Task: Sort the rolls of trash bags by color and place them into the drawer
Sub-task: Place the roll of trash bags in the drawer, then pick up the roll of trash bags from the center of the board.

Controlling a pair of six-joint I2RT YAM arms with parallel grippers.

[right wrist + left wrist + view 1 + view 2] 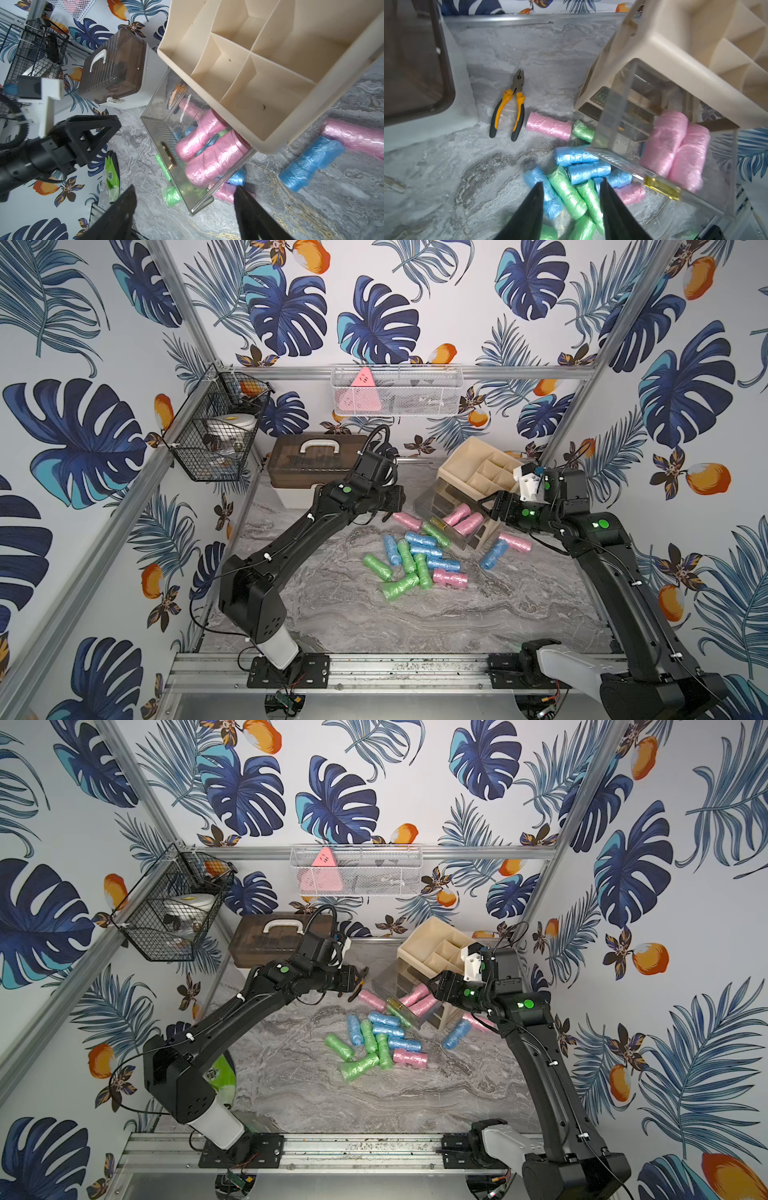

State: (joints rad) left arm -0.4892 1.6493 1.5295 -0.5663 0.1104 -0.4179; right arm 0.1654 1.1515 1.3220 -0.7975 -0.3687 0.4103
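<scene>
Inside the clear drawer [160, 128] lie two pink rolls [199, 138]; the other rolls [424, 550], pink, green and blue, lie on the counter [415, 622] before it. Beside the drawer the left fingers [529, 212] stand half apart, the right fingers [120, 214] wide, both empty.

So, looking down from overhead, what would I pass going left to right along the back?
In a top view: black wire basket → brown case with a white handle → beige drawer organizer. The white mesh basket overlaps them, so I skip it.
</scene>
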